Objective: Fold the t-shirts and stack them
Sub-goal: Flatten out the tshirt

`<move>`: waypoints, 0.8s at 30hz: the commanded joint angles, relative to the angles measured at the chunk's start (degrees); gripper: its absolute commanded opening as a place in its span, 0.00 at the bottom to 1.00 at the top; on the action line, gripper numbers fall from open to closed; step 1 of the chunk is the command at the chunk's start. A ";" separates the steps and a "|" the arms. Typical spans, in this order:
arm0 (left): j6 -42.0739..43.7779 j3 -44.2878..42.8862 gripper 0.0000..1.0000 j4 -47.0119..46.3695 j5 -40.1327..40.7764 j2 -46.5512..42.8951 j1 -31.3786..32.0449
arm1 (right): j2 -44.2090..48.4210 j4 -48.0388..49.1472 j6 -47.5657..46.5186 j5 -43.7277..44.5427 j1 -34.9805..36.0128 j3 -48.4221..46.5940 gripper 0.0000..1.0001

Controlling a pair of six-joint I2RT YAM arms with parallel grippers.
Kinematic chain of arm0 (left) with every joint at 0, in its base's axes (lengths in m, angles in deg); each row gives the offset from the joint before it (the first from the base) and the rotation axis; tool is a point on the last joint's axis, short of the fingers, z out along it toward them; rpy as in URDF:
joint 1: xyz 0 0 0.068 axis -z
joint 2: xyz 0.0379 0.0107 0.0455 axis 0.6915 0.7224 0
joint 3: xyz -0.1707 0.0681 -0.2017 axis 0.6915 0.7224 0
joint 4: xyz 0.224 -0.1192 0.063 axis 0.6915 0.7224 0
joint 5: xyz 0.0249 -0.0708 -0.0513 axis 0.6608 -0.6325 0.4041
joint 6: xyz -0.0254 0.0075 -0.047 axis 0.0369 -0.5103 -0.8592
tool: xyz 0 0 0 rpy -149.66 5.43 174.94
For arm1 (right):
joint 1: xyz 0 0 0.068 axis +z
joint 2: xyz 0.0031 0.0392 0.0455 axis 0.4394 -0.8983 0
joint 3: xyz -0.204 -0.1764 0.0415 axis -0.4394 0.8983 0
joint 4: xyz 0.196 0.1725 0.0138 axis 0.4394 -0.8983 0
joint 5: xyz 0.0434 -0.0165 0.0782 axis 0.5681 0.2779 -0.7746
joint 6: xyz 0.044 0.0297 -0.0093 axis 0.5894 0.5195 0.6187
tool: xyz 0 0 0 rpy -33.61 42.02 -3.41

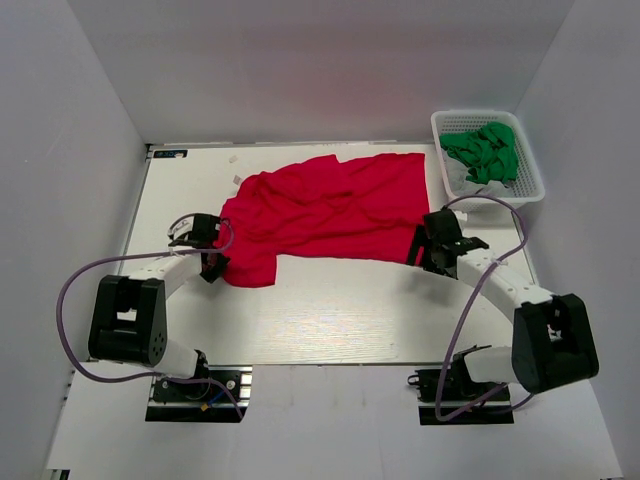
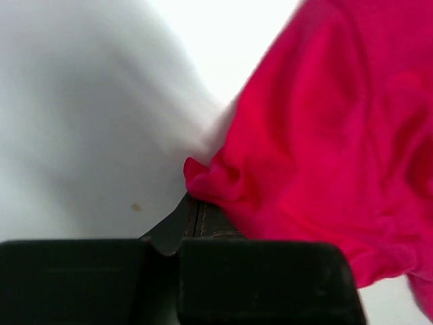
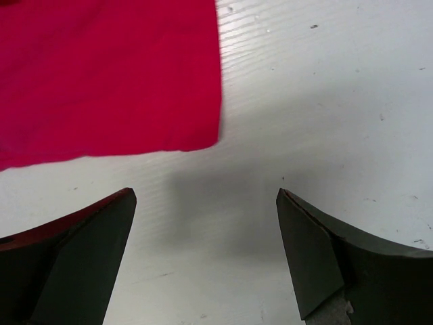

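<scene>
White laminate covers the tabletop, which is walled in by pale panels on the left, right and far sides. The largest thing on it is a bright red t-shirt, lying rumpled and unfolded across the far half. It stretches from just beside the left arm's wrist over to the right, and its far right corner ends close to the basket. Creases run through it, and its near left part hangs down toward the near edge as a flap. Two black-and-white arms reach in from the near edge, the left arm bending toward the shirt's left edge and the right arm toward its near right corner. A white plastic lattice basket stands at the far right corner of the tabletop, apart from the shirt. It holds a bundle of green fabric. The left end effector has its fingers pressed together on a bunched fold at the t-shirt's left edge, with red cloth puckered right at the tips. The right end effector is spread wide with nothing between its fingers. It is over bare tabletop, and the t-shirt's hemmed corner lies just beyond it, to the left in the wrist view.
</scene>
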 commanded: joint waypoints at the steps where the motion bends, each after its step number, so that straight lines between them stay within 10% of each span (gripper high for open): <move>1: 0.76 5.09 0.00 0.87 -7.33 6.54 0.60 | -2.37 2.59 1.44 2.27 -2.15 -3.33 0.90; 13: 3.76 4.57 0.00 1.66 -10.58 2.85 -0.02 | -16.53 10.33 0.91 -11.17 -7.16 -4.82 0.90; 24: 4.28 5.09 0.00 1.14 -10.59 0.74 -0.02 | -16.71 11.47 0.82 -18.20 -7.25 -3.24 0.60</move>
